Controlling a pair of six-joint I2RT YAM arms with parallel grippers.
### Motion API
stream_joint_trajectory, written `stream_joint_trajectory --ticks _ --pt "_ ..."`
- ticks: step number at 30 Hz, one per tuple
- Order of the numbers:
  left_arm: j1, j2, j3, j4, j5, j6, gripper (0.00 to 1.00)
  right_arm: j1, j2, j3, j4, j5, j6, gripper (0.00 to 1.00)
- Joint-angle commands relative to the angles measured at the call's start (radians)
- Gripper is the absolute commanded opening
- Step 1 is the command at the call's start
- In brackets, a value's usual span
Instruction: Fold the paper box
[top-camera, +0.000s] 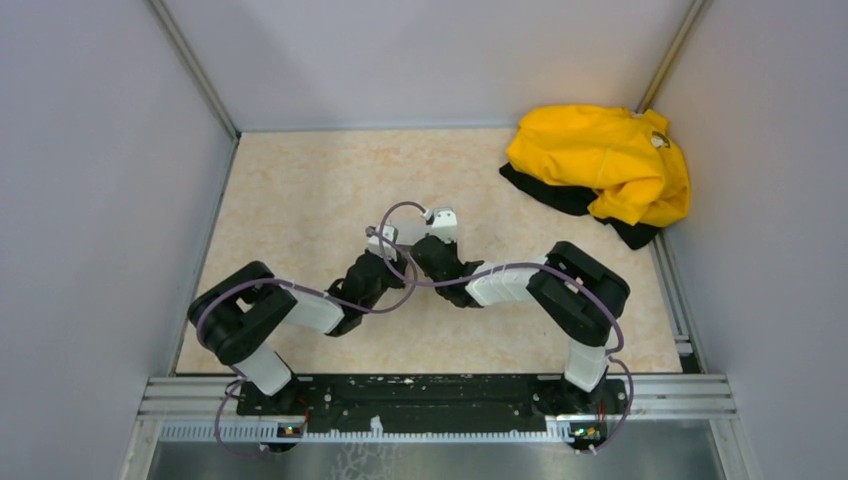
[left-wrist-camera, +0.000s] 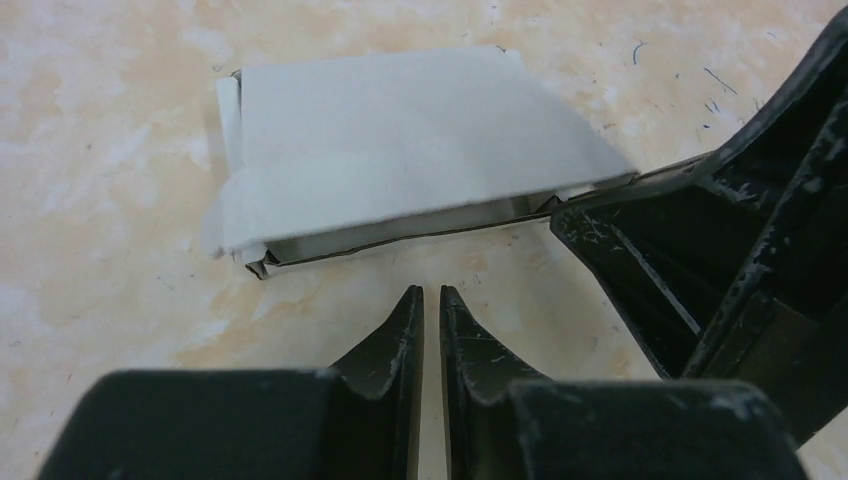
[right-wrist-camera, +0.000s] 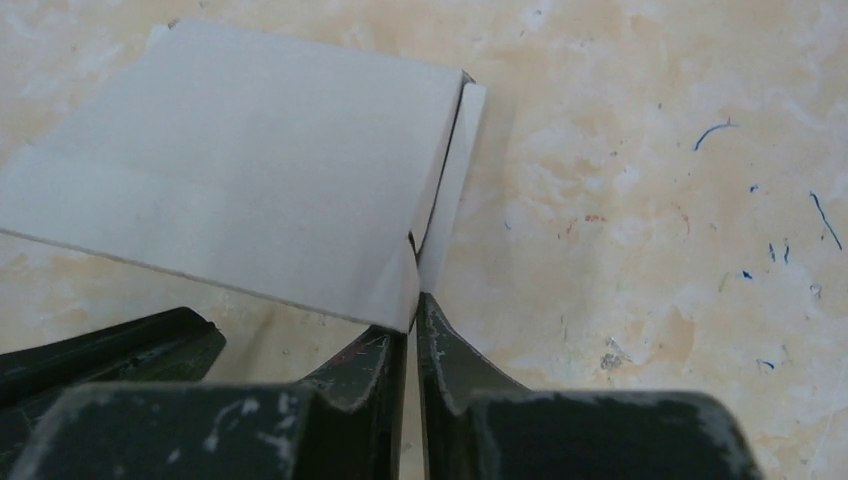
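a robot lab test cell. a left arm (top-camera: 290, 312) and a right arm (top-camera: 565, 290) are bolted to a slotted metal rail (top-camera: 440, 395) behind the jaws. plain grey walls (top-camera: 100, 150) on metal posts (top-camera: 195, 65) close in the table (top-camera: 300, 190) ahead of the jaws and on both sides. bare cable (top-camera: 400, 212) loops above the jaws. the left gripper (left-wrist-camera: 430, 300) and right gripper (right-wrist-camera: 412, 305) have scuffed black fingers. blue pen marks (right-wrist-camera: 715, 130) dot the table right of the right jaws.
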Motion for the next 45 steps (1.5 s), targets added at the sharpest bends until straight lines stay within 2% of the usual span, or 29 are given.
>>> stream_joint_trajectory --ticks 1,7,13,17,22,24,25,26,27,28,30,36,40,45 --pt "-0.005 -0.054 -0.027 0.03 -0.002 -0.015 0.16 0.015 -0.054 -0.023 -0.031 -0.014 0.038 0.13" --pt "-0.006 -0.151 -0.054 -0.071 -0.005 -0.048 0.19 0.015 -0.113 -0.052 -0.056 -0.017 0.044 0.27" --pt "-0.005 -0.241 -0.094 -0.132 -0.003 -0.055 0.19 0.015 -0.215 -0.094 -0.083 -0.013 0.048 0.27" --pt "-0.007 -0.405 -0.117 -0.274 0.005 -0.095 0.19 0.016 -0.36 -0.114 -0.146 0.001 0.047 0.27" --pt "-0.012 -0.684 -0.123 -0.506 -0.009 -0.13 0.21 0.014 -0.472 -0.086 -0.236 0.015 0.025 0.25" --pt "-0.012 -0.761 -0.108 -0.579 -0.04 -0.132 0.23 0.006 -0.476 -0.051 -0.242 -0.001 0.003 0.26" --pt "-0.012 -0.781 -0.099 -0.59 -0.059 -0.125 0.28 -0.004 -0.463 -0.025 -0.245 -0.019 -0.009 0.26" --pt "-0.01 -0.787 -0.089 -0.58 -0.077 -0.1 0.36 -0.017 -0.445 0.011 -0.25 -0.049 -0.019 0.26" --pt "-0.007 -0.774 -0.062 -0.585 -0.096 -0.082 0.43 -0.028 -0.417 0.049 -0.256 -0.077 -0.032 0.25" --pt "0.001 -0.742 -0.025 -0.596 -0.104 -0.064 0.46 -0.041 -0.385 0.088 -0.259 -0.105 -0.047 0.25" --pt "0.029 -0.643 0.092 -0.614 -0.07 -0.012 0.48 -0.071 -0.318 0.169 -0.284 -0.159 -0.072 0.25" --pt "0.199 -0.317 0.329 -0.639 0.193 0.028 0.32 -0.132 -0.141 0.365 -0.338 -0.296 -0.105 0.24" --pt "0.234 -0.226 0.376 -0.616 0.254 0.047 0.3 -0.156 -0.05 0.443 -0.371 -0.379 -0.105 0.23" --pt "0.239 -0.176 0.365 -0.59 0.302 0.039 0.28 -0.157 -0.008 0.417 -0.352 -0.439 -0.082 0.21"
